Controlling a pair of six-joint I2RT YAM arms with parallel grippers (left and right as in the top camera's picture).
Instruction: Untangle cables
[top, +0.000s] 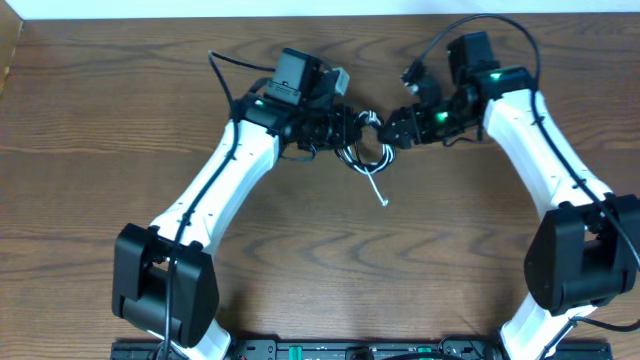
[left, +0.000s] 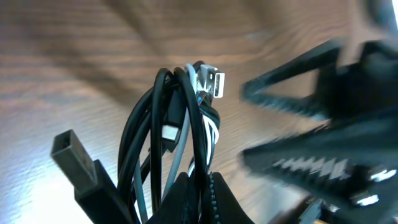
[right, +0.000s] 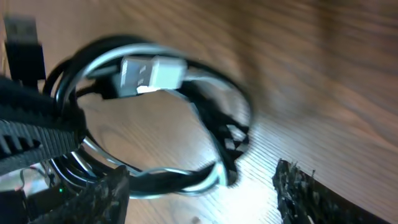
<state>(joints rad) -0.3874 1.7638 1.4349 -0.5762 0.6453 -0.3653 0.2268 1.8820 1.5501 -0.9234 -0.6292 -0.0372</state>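
Cables (top: 366, 154): black-and-white coil clamped in the shut left claw (top: 350, 128), with one white tail hanging from it above the tabletop (top: 300, 250). Right claw (top: 387, 127) sits directly opposite, its jaws apart with the coil's lower loop between them, and as far as I can tell it grips nothing. Step looks like picking a strand to pull free, so next the right claw needs to close on one loop or the white plug (right: 152, 73), not the whole bunch.
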